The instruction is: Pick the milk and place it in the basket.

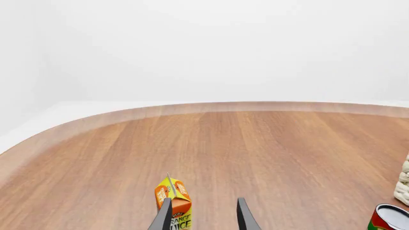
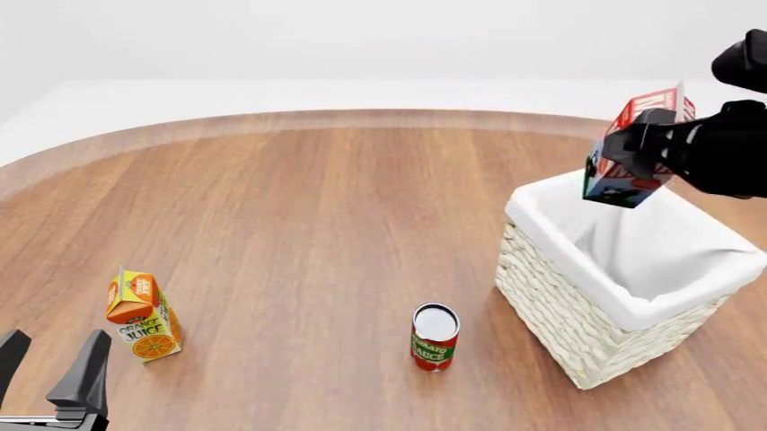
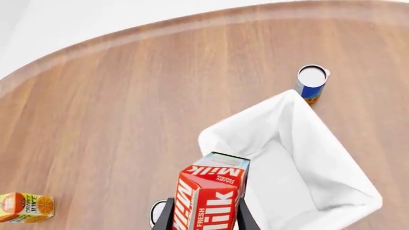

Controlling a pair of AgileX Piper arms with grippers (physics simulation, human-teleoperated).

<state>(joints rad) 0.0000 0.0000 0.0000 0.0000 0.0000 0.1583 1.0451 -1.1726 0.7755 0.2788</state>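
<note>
The milk, a red gable-top carton with white lettering and a blue-green base, hangs tilted in the air above the far left corner of the basket. My right gripper is shut on it. In the right wrist view the milk sits between the fingers, above the basket's white liner. My left gripper is open and empty at the near left of the table. In the left wrist view it is just in front of the juice carton.
An orange juice carton stands near left, also in the left wrist view. A red can stands left of the basket's near side. A blue and orange can stands beyond the basket.
</note>
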